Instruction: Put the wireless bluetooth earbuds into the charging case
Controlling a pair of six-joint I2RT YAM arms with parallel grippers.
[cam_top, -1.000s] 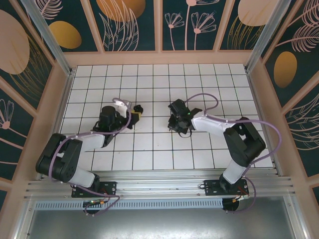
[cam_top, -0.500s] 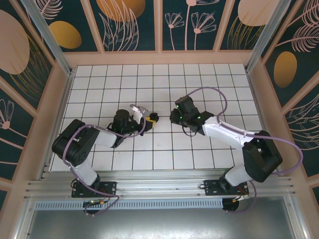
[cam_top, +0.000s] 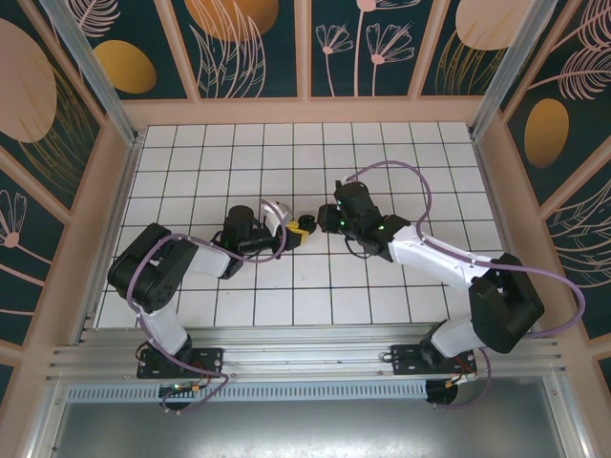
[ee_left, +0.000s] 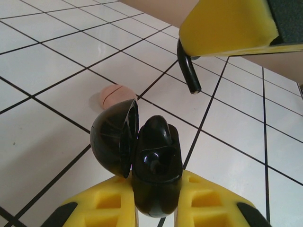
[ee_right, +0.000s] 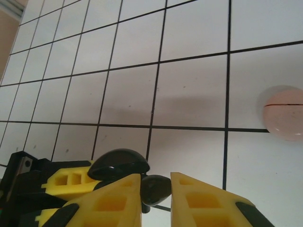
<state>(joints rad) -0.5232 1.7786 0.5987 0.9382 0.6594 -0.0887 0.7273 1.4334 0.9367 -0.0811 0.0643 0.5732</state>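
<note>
Earbud (ee_right: 159,190) sits pinched in right hand (ee_right: 155,182), beside case (ee_left: 156,165).

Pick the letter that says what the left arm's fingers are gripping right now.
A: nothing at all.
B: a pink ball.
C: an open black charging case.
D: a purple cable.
C: in the left wrist view the left fingers clamp the black charging case with its lid swung open, while the pink round thing lies apart from them.
</note>
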